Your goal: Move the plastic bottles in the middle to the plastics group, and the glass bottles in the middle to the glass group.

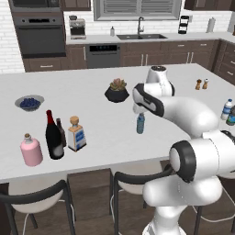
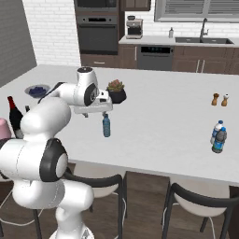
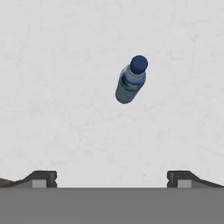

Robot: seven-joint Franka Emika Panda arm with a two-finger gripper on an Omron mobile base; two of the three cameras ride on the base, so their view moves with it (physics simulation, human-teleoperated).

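Teal bottle [image 3: 131, 81] upright, cap up, under wide-open, empty gripper [image 3: 111, 178].

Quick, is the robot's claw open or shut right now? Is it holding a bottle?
Gripper: open and holding nothing; it hangs above the small teal bottle, which stands free on the counter.

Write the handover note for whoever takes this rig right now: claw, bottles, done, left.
Claw: open, empty, above the small teal bottle, which stands alone mid-counter.
Wine bottle and square clear bottle stand beside the pink flask and brown beer bottle, so glass looks sorted.
Plastics group: water bottle and darker bottle at the far right.
Left: grasp the teal bottle, carry it to the plastics.
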